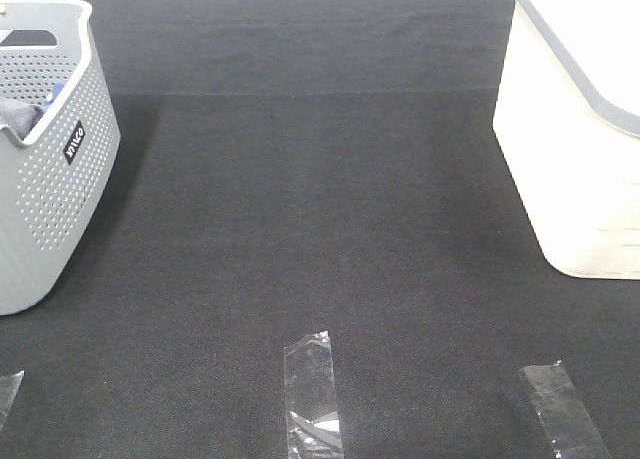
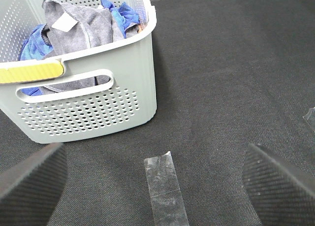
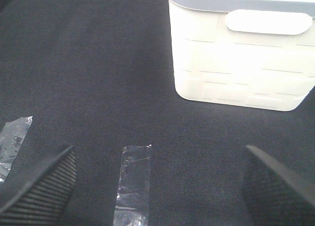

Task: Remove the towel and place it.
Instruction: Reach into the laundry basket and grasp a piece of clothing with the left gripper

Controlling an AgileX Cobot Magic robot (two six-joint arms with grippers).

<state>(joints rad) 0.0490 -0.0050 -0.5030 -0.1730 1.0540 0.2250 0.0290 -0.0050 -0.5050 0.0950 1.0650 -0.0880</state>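
The grey-lavender towel lies crumpled inside the perforated grey basket, with a white label showing on it and a bright blue cloth bunched around it. In the exterior high view only a dark fold of the towel shows over the basket rim at the far left. My left gripper hovers open over the black mat, short of the basket, nothing between its fingers. My right gripper is open too, over the mat in front of a white bin. Neither arm appears in the exterior high view.
A white bin with a grey rim stands at the right edge. Clear tape strips are stuck to the black mat near its front edge. The basket has a yellow handle grip.
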